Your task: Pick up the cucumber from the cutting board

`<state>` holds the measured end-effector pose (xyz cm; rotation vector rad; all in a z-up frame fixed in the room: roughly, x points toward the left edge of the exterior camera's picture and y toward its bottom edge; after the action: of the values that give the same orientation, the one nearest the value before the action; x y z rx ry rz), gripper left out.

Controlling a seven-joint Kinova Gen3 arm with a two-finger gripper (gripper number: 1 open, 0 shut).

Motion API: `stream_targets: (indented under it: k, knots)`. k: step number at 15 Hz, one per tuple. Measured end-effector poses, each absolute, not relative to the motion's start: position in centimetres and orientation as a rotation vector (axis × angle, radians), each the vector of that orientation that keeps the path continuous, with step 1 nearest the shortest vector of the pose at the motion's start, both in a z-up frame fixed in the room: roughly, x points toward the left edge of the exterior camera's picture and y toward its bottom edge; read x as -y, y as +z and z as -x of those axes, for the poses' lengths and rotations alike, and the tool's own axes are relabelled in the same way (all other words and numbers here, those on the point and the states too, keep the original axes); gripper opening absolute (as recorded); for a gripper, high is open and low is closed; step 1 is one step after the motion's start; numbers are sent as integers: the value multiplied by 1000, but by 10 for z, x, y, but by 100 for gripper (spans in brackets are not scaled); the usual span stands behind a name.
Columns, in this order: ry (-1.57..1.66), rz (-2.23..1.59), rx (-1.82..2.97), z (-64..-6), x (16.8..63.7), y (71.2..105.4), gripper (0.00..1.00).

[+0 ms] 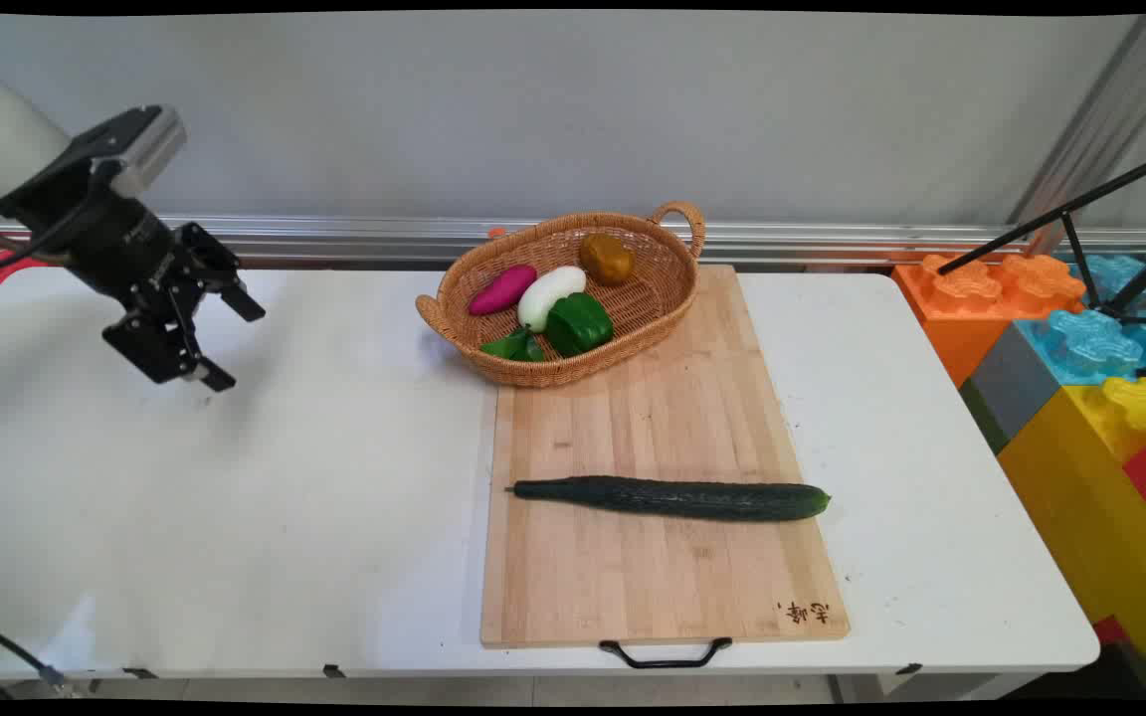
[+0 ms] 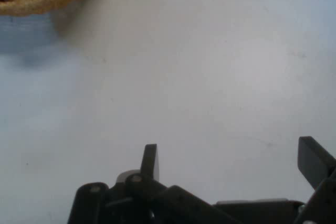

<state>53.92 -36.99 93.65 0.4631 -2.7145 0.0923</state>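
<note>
Claw [image 1: 235, 343] spread wide and holding nothing, raised over the bare left part of the desk [image 1: 235, 517].
Nearest to it is the wicker basket [image 1: 668, 298], well off to its right, with a purple piece, a white piece, a brown piece and green pepper [image 1: 578, 323] inside; a cucumber [image 1: 672, 498] lies across the cutting board [image 1: 653, 577], untouched, well apart from the claw.
</note>
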Motion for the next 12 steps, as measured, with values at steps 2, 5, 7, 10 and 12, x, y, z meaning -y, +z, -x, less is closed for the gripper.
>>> stream_targets:
  k: [2,5,7,10,12]
  knots:
    - [78,-445,2708,-539,370,930,100]
    - [49,-426,2647,-519,372,918,100]
    - [34,-411,2610,-503,375,913,100]
    - [7,-373,2541,-465,383,902,100]
    - [-2,-332,2490,-428,391,891,100]
